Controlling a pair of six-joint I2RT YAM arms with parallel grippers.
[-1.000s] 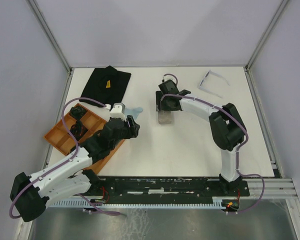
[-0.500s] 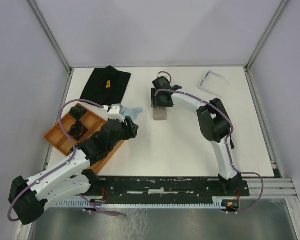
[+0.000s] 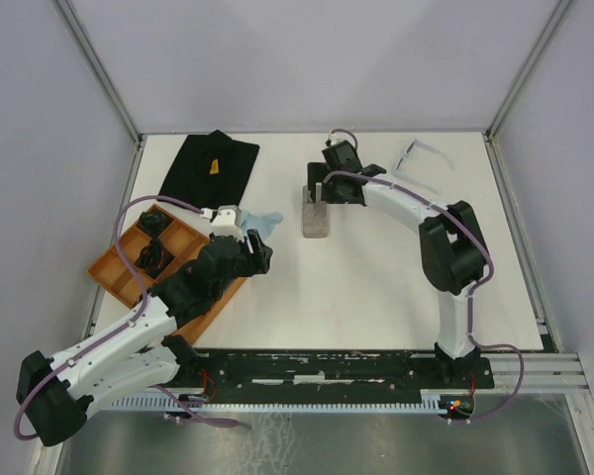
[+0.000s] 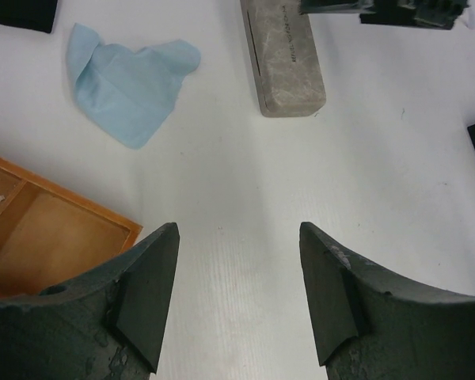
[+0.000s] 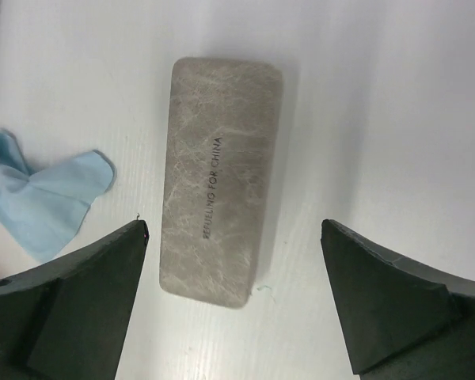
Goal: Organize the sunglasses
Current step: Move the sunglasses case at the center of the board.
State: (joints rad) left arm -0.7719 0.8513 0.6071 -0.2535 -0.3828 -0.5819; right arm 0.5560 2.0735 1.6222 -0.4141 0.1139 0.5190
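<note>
The pale sunglasses [image 3: 405, 159] lie on the far right part of the smooth white table [image 3: 376, 287], close to the right arm. Their frame is thin, translucent and lavender-white, and the 2 slim temples seem unfolded. The front faces left, and the long axis runs from the front toward the right and slightly nearer. The right gripper [image 5: 233, 229] hangs over a grey case [image 5: 222, 182] with its 2 dark, wedge-shaped fingers spread wide, one on each side of the case, pinching nothing. The case is a rounded oblong with a mottled, leather-like skin and a line of small dark print along its length. Its long axis runs from far to near in the overhead view. Just left of it lies a crumpled light blue cloth [image 4: 131, 83], soft and creased. The left gripper [image 4: 237, 229] stands over bare table with its matte black jaws parted and nothing between them. It is beside a corner of the orange tray [image 4: 63, 229], a flat box split into compartments. 2 dark items [image 3: 154, 255] sit in the tray, too small to identify. A black fabric pouch [image 3: 213, 163] with a small yellow mark lies flat at the far left.
</note>
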